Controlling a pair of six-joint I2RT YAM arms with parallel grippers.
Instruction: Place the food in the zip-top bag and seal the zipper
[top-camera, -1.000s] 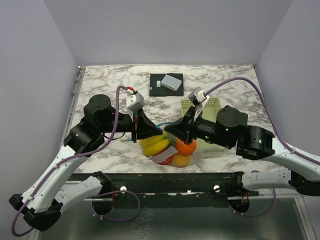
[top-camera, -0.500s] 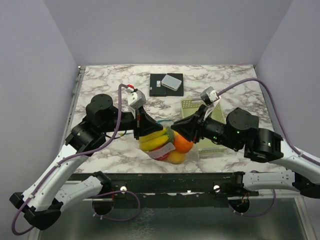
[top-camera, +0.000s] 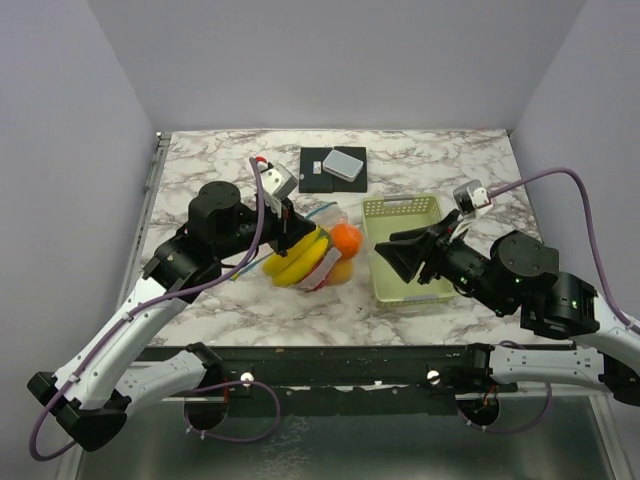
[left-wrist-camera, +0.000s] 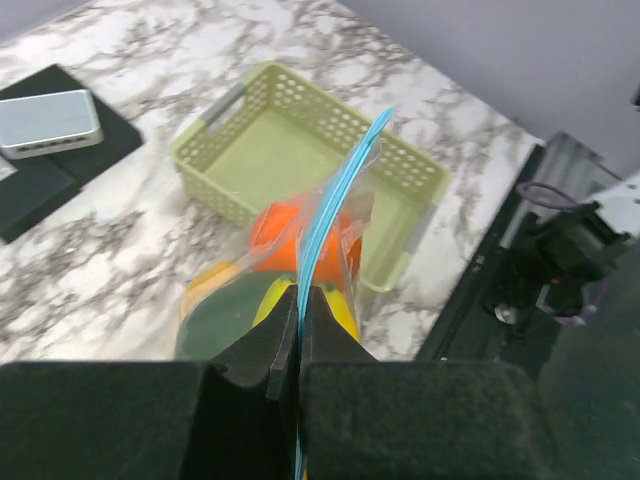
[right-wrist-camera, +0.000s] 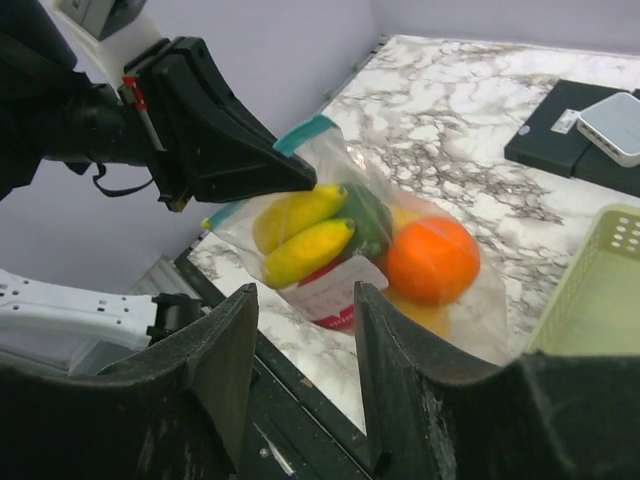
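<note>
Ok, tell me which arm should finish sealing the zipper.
Probably left: the left hand is shut on the zipper, while the right hand stands open by the basket.

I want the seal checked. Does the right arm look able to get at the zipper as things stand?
Probably yes. The right pincer is open over the basket, facing the bag with nothing between. The left pincer clamps the zipper near its middle; the rest stands free.

Bright, even light washes the grey-veined white marble worktop (top-camera: 450, 170), shadows soft; black left claw (left-wrist-camera: 298, 305) and right claw (right-wrist-camera: 305, 300) loom slightly blurred.
</note>
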